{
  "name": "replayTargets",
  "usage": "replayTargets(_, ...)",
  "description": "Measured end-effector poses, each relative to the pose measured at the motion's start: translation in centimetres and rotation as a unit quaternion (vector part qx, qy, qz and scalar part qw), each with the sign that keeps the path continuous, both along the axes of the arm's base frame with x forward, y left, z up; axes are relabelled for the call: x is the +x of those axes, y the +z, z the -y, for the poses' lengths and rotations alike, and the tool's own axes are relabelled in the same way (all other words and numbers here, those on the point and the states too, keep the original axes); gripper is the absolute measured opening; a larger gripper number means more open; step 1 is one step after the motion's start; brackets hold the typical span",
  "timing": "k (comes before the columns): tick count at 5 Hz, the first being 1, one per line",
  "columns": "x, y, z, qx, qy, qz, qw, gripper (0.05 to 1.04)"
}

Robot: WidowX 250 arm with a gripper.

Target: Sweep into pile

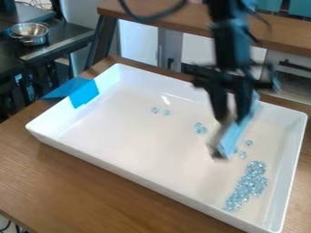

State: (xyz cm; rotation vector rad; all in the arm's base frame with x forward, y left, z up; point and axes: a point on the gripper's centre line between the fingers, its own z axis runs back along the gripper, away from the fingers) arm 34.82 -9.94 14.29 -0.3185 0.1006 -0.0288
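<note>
Closest to you is the brown wood table [79,182], with the big white tray [139,179] sitting on it at a slant. Inside the tray, near its close right corner, you have most of the clear blue beads [248,185]. They lie in a long, bumpy bunch that is thick at the far end and thin at the near end. Just past that bunch, two loose beads [243,155] lie one behind the other.

Beside those two, on their left, is the low end of your light blue tool [234,136]. It leans, with its top up to the right. You can't tell if its low end touches the tray. Your gripper [234,119] hangs over the right half of the tray, pointing down, and pinches the tool. To the left of the tool there is a small clump of beads [200,128]. Farther off to the left, two more beads [161,111] lie side by side, a little apart.

Blue tape [84,94] is stuck over the left side of the tray, with a piece poking outside it. Way back on the left, you see a shiny metal bowl [29,34] on a dark counter [61,37]. Across the back runs a brown wood bench [148,16], with white doors [138,43] below it.
</note>
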Motion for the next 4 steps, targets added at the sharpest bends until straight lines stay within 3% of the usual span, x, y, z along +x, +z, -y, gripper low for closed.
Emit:
replayTargets(1, 0.8, 3.0, -4.2, -0.029, 0.019, -0.003, 0.9994, 0.328)
replayTargets(2, 1.5, 5.1, -7.4, -0.026, 0.011, 0.015, 0.9995, 0.328)
replayTargets(3, 2.9, 3.3, -12.3, 0.008, 0.033, 0.017, 0.9993, 0.328)
replayTargets(4, 4.1, 1.0, -16.1, 0.056, 0.052, 0.039, 0.9963, 0.328)
